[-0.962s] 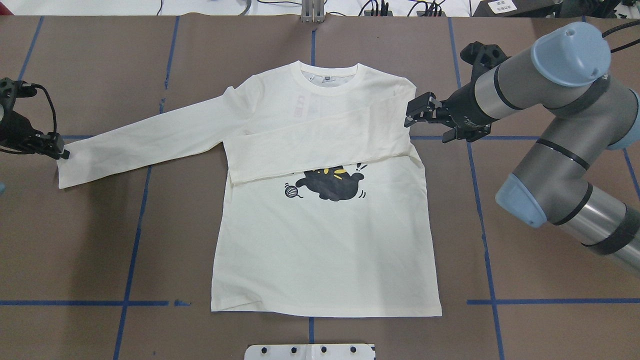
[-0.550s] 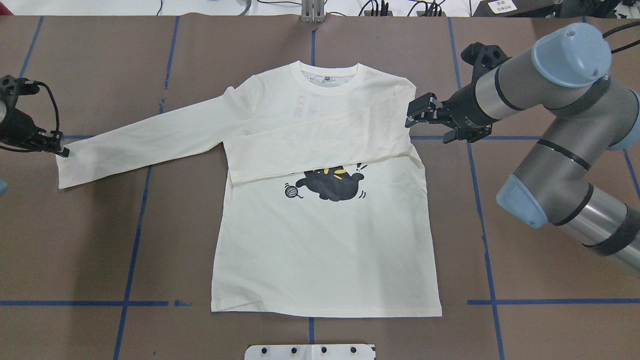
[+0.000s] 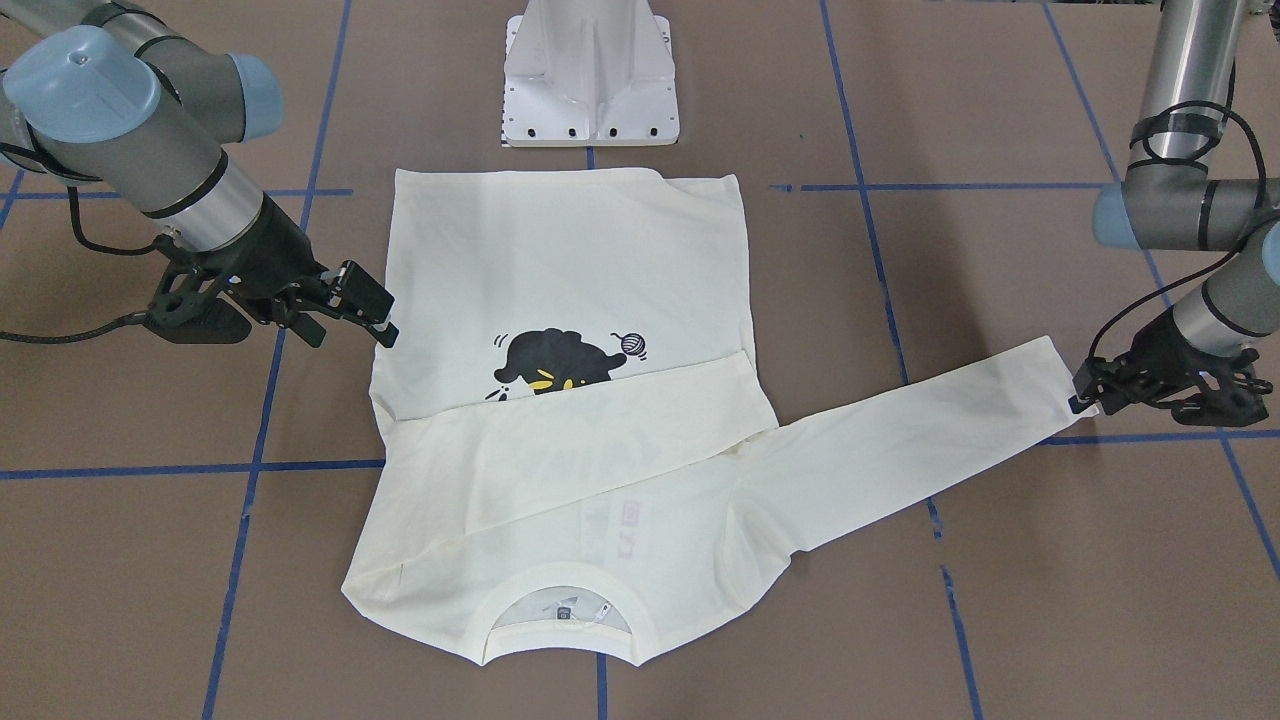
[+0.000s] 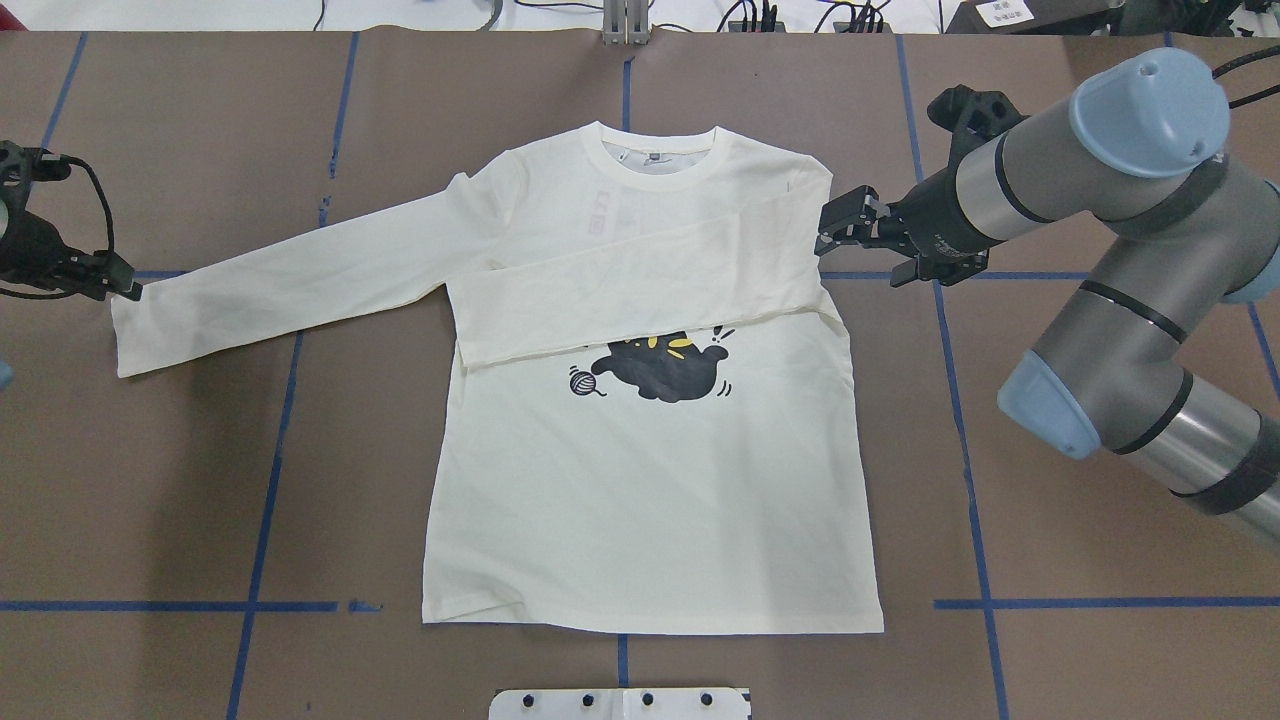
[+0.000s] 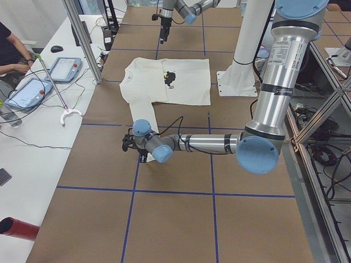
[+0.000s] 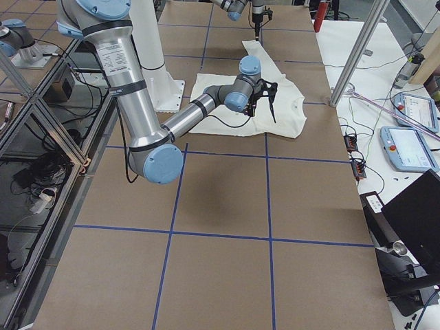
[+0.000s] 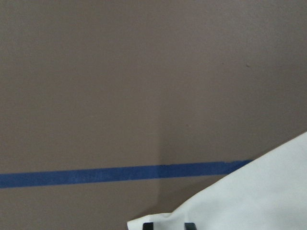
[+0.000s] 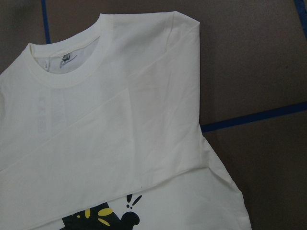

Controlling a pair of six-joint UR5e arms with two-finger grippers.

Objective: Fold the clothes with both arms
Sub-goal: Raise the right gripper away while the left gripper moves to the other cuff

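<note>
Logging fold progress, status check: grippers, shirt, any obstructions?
Black two-finger left gripper at outstretched sleeve cuff, grip unclear; right gripper open beside shoulder. Cat-print cream long-sleeved T-shirt flat, one sleeve folded across chest. Nothing seen in the way.

I have the table point(image 4: 150, 480) in view, brown-topped and marked into squares by blue tape lines point(image 4: 262, 500). The shirt point(image 4: 650, 520) lies flat on it, print up, neck away from the robot. Its folded sleeve point(image 4: 640, 290) crosses the chest, and its straight sleeve point(image 4: 280, 290) lies out toward the robot's left. The white base point(image 3: 592, 75) stands near the hem.
</note>
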